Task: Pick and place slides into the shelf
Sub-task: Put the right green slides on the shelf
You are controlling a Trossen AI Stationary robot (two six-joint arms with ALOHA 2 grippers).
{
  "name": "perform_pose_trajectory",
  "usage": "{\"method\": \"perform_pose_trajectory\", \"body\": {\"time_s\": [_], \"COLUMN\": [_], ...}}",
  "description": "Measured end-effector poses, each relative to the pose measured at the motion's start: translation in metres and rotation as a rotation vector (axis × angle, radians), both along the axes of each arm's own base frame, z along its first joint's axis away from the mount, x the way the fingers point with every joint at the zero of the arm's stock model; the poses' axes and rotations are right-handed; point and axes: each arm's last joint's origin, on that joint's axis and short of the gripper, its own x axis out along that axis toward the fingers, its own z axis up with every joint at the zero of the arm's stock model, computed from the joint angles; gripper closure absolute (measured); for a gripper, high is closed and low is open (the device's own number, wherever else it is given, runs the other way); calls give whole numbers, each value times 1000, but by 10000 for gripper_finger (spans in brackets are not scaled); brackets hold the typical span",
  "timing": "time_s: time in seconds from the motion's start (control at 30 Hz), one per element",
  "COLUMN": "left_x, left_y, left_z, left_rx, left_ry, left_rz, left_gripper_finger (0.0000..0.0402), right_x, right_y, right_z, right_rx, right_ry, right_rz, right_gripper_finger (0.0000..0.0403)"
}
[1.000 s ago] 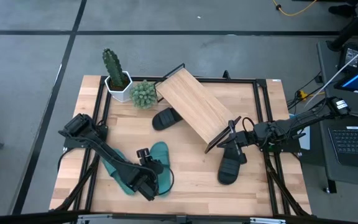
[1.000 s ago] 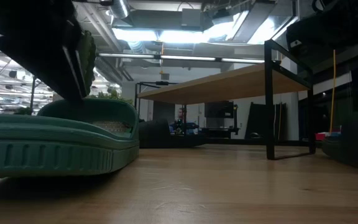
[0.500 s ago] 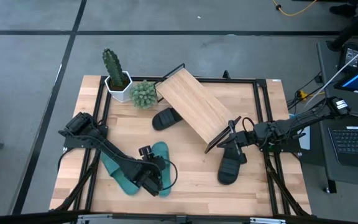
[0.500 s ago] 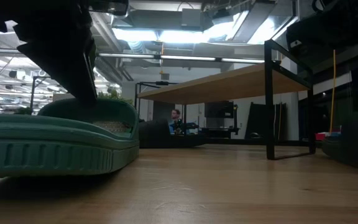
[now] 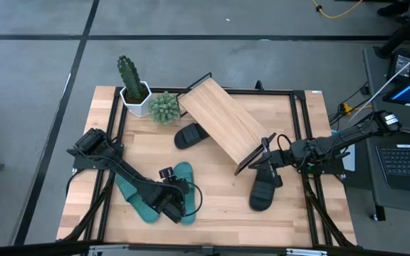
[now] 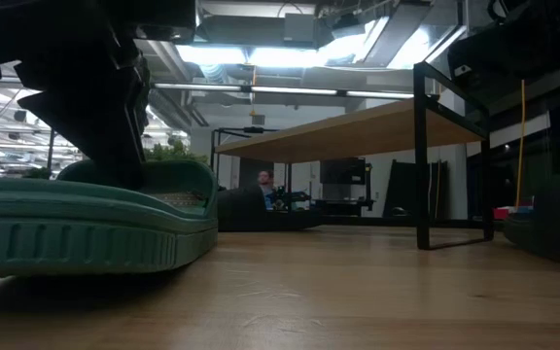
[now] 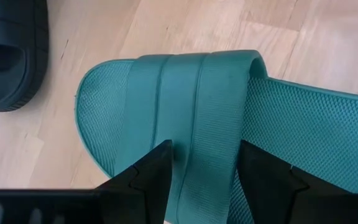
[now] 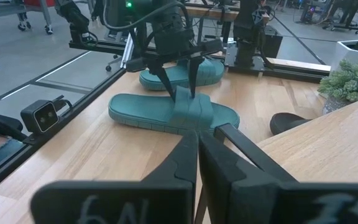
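One teal slide [image 5: 184, 175] lies flat on the table under my left gripper [image 5: 173, 200]. That gripper is open, and its fingers stand at the broad strap [image 7: 204, 118]. The second teal slide [image 5: 135, 198] lies beside it toward the table's left. A black slide [image 5: 190, 135] rests partly under the shelf [image 5: 223, 121], a slanted light-wood board on a black frame. The other black slide [image 5: 263, 187] lies near my right gripper [image 5: 265, 151]. That gripper is shut and waits at the shelf's lower end. My left gripper comes down on the teal slide's strap [image 7: 191, 143] from above, pointing down. One fingertip [image 7: 160, 165] stands over the strap's ribbed top. The other [image 7: 260, 171] stands past the strap's edge, over the footbed. Whether they touch it, I cannot tell.
A potted cactus [image 5: 131, 84] and a small round green plant [image 5: 164, 107] stand at the far left corner. Black frame rails [image 5: 301, 135] run along the table's edges. Bare tabletop [image 5: 219, 206] shows between the teal slides and the right black slide.
My left gripper has come down onto the teal slide's strap and shifted slightly toward the table's right. The slides and the shelf have stayed where they were.
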Motion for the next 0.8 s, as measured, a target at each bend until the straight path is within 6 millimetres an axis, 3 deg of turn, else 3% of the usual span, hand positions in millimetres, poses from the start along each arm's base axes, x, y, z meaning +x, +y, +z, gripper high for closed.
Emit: {"method": "perform_pose_trajectory", "body": {"time_s": [0.5, 0.8], "left_x": [0, 0], "left_y": [0, 0], "left_z": [0, 0], "left_rx": [-1, -1], "left_ry": [2, 1], "left_rz": [0, 0], "left_gripper_finger": [241, 329], "right_x": [0, 0], "right_y": [0, 0], "right_z": [0, 0], "right_rx": [-1, -1], "right_ry": [1, 1], "right_rz": [0, -1], "right_gripper_finger": [384, 384]}}
